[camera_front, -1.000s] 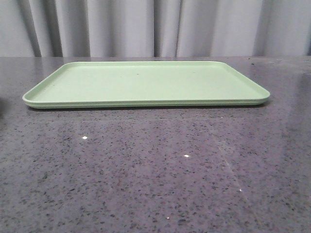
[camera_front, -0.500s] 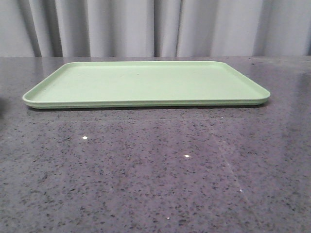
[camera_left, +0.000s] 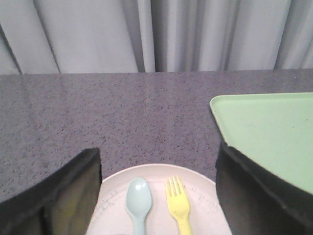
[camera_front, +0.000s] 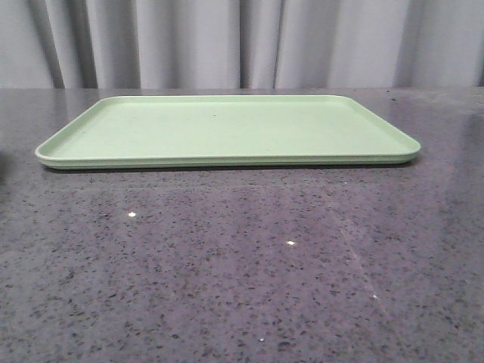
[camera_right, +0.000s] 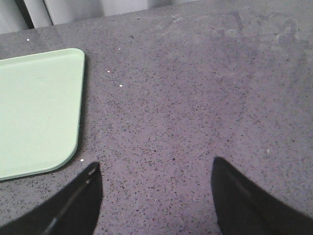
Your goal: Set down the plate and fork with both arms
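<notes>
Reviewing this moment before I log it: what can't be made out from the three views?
- Plate: only in the left wrist view, its near part cut off by the picture's edge and its sides hidden behind the left gripper's fingers.
- Fork and blue-green spoon: handle ends cut off by the same edge.
- Front view: shows only the green tray; plate, utensils and both arms are outside it.
- Right gripper: finger bases cut off.

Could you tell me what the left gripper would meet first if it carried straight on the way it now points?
Probably the plate under the open left gripper, with the fork and spoon lying on it.
</notes>
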Tool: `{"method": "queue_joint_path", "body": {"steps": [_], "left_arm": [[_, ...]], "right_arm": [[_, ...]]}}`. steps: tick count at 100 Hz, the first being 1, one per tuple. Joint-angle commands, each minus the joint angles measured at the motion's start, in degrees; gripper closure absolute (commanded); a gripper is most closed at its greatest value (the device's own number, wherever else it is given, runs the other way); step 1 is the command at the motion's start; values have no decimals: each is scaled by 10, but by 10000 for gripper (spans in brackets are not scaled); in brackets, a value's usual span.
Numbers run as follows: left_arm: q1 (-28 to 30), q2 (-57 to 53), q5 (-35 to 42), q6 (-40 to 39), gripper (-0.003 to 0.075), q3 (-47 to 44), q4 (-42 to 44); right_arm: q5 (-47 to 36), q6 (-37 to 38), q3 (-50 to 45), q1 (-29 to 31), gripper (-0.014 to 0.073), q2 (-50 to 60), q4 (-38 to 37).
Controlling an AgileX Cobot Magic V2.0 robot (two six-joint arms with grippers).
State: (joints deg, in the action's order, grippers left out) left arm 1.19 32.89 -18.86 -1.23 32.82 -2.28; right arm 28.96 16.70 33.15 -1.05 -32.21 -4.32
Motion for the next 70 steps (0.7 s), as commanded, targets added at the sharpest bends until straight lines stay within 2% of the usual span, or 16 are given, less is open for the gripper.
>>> {"method": "queue_joint_path", "body": {"steps": [1, 24, 52, 70], "left_arm": [[23, 4, 10, -6, 228, 40, -1], [123, 41, -79, -6, 228, 101, -1], [129, 145, -168, -7, 228, 140, 1], [154, 223, -225, -7, 228, 176, 3]], "right_arm": [[-37, -1, 19, -1, 106, -5, -4], [-37, -1, 19, -1, 106, -5, -4], [-37, -1, 19, -9, 106, -5, -4], [-37, -1, 19, -12, 106, -5, -4]]}}
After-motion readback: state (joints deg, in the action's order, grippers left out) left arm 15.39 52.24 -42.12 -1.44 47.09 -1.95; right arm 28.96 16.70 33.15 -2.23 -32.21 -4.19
